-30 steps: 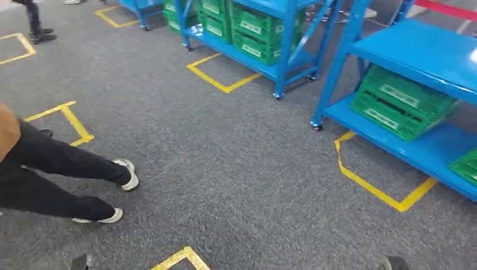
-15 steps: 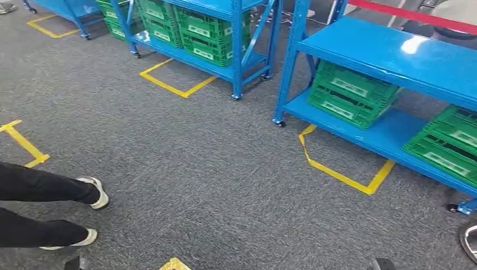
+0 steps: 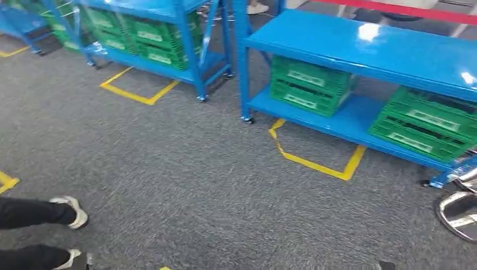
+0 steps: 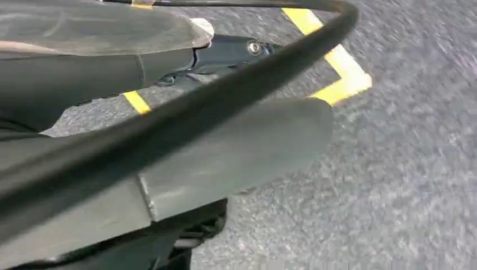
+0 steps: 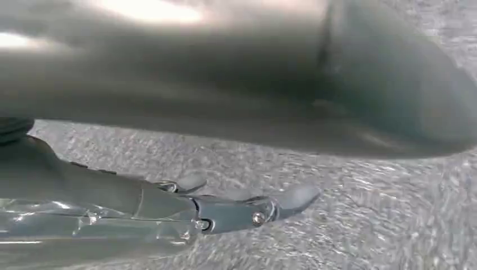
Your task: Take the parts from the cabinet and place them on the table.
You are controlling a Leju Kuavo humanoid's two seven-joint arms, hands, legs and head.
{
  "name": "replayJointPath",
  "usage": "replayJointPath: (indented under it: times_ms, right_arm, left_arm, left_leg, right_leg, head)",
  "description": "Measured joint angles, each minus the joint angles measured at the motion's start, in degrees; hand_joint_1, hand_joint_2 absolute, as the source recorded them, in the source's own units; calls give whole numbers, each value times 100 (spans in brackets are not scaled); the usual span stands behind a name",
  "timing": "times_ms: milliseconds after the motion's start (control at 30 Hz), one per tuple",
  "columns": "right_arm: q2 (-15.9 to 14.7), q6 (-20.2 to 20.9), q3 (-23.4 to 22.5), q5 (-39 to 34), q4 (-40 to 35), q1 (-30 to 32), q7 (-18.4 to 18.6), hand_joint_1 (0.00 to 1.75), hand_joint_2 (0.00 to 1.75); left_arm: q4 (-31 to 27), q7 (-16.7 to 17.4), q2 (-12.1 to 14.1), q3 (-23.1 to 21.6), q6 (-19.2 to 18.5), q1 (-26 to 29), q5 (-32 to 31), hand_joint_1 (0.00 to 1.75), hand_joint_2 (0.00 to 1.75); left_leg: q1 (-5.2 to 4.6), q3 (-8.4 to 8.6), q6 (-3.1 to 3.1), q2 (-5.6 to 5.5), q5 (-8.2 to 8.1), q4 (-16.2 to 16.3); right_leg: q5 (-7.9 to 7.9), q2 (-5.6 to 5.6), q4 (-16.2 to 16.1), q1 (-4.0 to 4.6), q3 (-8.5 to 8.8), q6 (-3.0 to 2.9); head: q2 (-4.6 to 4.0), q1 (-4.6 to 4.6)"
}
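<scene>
While the robot walks with both arms hanging, neither hand holds anything. In its wrist view the left hand has thumb and fingers apart over grey carpet, and the right hand is likewise spread, one finger straight (both views are motion-blurred).

Layout in the head view, left to right:
- A person's shoes at the lower left edge.
- The far rack, loaded with green crates.
- The near blue cabinet, with a taped yellow outline on the floor before it.
- Two stacks of two green crates on its lower shelf. The parts themselves cannot be made out; presumably they lie inside.
- A chrome base at the right edge.

Key relation: the cabinet lies ahead and to the right, well apart from both hands. Its long axis runs from upper centre down toward the right, so the right hand is judged nearer.

Against the earlier frames the whole picture has slid leftward, which indicates that the camera has turned right; the cabinet itself has not moved.
</scene>
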Motion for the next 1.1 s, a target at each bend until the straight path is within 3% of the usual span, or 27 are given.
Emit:
replayJointPath:
  times_ms: [67,100,167,200,233,267,300,367,400,433,467,533,567,600,633,667,700,733,800,833,900,933,967,1000,1067,1100]
  right_arm:
    - [18,2,-2,-44,0,0,-66,0,0]
    - [18,7,-2,-61,2,6,-88,0,0]
    - [18,39,-2,-74,2,8,-162,0,0]
    - [18,44,0,-74,2,6,-201,0,0]
    - [24,52,0,-74,2,5,-238,0,0]
    - [33,61,0,-74,2,0,-256,0,0]
    - [35,63,0,-74,2,5,-269,0,0]
    - [35,70,0,-85,2,9,-289,0,0]
    - [35,70,0,-99,4,6,-300,0,0]
    - [33,68,0,-105,4,10,-304,0,0]
    - [33,68,0,-118,9,9,-308,0,0]
    - [33,59,0,-138,11,7,-317,0,0]
    - [33,57,0,-140,13,13,-317,0,0]
    - [33,52,0,-140,22,20,-317,0,0]
    - [33,52,0,-140,31,23,-317,0,0]
    - [33,50,0,-140,35,22,-319,0,0]
    - [33,50,0,-140,37,21,-321,0,0]
    - [33,50,0,-138,42,17,-326,0,0]
    - [33,50,2,-138,61,12,-330,0,0]
    - [33,53,2,-138,59,-1,-341,0,0]
    - [33,55,2,-138,61,7,-350,0,0]
    - [35,61,4,-138,59,17,-350,0,0]
    - [33,59,4,-136,61,20,-361,0,0]
    - [33,61,4,-138,61,5,-359,0,0]
    - [35,63,7,-138,61,-9,-359,0,0]
    - [35,61,9,-138,61,-6,-359,0,0]
  left_arm:
    - [2,6,2,0,4,25,-9,0,0]
    - [2,22,2,0,9,36,-18,0,0]
    - [2,55,2,0,11,44,-26,0,0]
    - [2,63,7,0,11,41,-33,0,0]
    - [2,63,24,0,18,36,-42,0,0]
    - [0,72,24,0,17,20,-44,0,0]
    - [0,76,24,0,17,10,-55,0,0]
    - [0,76,11,0,17,13,-63,0,0]
    - [0,76,4,0,17,13,-66,0,0]
    - [0,76,-2,0,17,15,-66,0,0]
    - [0,76,-2,0,17,17,-68,0,0]
    - [0,76,-2,0,33,29,-70,0,0]
    - [2,76,-2,0,33,30,-70,0,0]
    - [0,76,-2,0,33,32,-74,0,0]
    - [0,76,-4,0,33,35,-77,0,0]
    - [0,76,-9,0,33,35,-77,0,0]
    - [0,76,-17,-2,33,35,-77,0,0]
    - [0,76,-26,-2,33,36,-77,0,0]
    - [2,76,-24,-2,44,25,-77,0,0]
    - [2,76,-24,-2,46,22,-79,0,0]
    - [2,79,-26,-2,50,24,-77,0,0]
    - [0,79,-28,-2,50,21,-77,0,0]
    - [0,79,-31,-2,50,20,-77,0,0]
    - [2,78,-26,-2,50,14,-79,0,0]
    - [2,79,-26,-2,50,7,-79,0,0]
    - [2,79,-28,-2,50,22,-79,0,0]
  left_leg:
    - [-6,-463,4,-57,-266,846]
    - [-9,-546,19,-61,-203,935]
    - [-17,-294,79,-64,299,274]
    - [-24,-10,126,-80,605,-341]
    - [-45,200,183,-128,760,-783]
    - [-53,254,188,-123,724,-1014]
    - [-53,248,169,-101,727,-999]
    - [-82,257,213,-104,706,-1005]
    - [-52,282,249,-99,734,-1048]
    - [-16,319,260,-62,756,-1092]
    - [-16,338,286,-57,743,-1094]
    - [-24,370,316,-34,715,-1092]
    - [-25,381,320,-26,699,-1089]
    - [-24,402,314,-25,680,-1087]
    - [-18,437,303,-25,653,-1086]
    - [-10,478,285,-26,624,-1082]
    - [-4,531,264,-26,589,-1080]
    - [3,606,224,-24,534,-1078]
    - [-35,589,154,-25,486,-1029]
    - [-34,566,120,-15,501,-1037]
    - [-25,580,82,8,494,-1057]
    - [-19,620,31,0,429,-1053]
    - [-12,579,14,-24,340,-855]
    - [-11,331,6,-43,153,-425]
    - [-11,-330,-7,-54,-191,631]
    - [-11,-564,-3,-57,-215,943]
  right_leg:
    - [1,74,1,26,-11,-29]
    - [1,118,2,37,-6,-29]
    - [0,200,2,51,13,-28]
    - [-4,229,2,56,28,-25]
    - [-6,240,1,53,27,-23]
    - [-39,261,35,109,1,19]
    - [-43,266,18,93,0,46]
    - [-57,268,-11,59,13,111]
    - [-72,269,-11,84,-16,146]
    - [-117,216,98,53,-31,166]
    - [-285,149,344,64,-136,192]
    - [-769,108,1342,32,-610,238]
    - [-918,103,1782,20,-833,260]
    - [-912,97,1971,9,-947,278]
    - [-742,89,1834,-3,-908,292]
    - [-501,82,1500,-12,-758,295]
    - [-221,70,1027,-21,-531,297]
    - [114,33,355,-35,-230,290]
    - [-41,11,108,18,-93,233]
    - [-57,25,155,20,-94,167]
    - [-74,47,151,42,-102,111]
    - [-76,56,86,3,-13,62]
    - [-88,56,70,3,28,38]
    - [-106,54,67,1,34,3]
    - [-136,59,67,24,44,-47]
    - [-152,74,67,34,59,-60]
  head:
    - [0,-66]
    - [0,-77]
    - [0,-116]
    - [0,-145]
    - [0,-169]
    - [0,-202]
    - [0,-182]
    - [0,-142]
    - [0,-147]
    - [0,-138]
    - [0,-94]
    - [0,19]
    - [0,35]
    - [0,61]
    - [0,81]
    - [0,103]
    - [0,124]
    - [0,168]
    - [0,223]
    - [0,210]
    - [0,144]
    - [0,151]
    - [0,124]
    - [0,46]
    - [0,-29]
    - [0,-48]
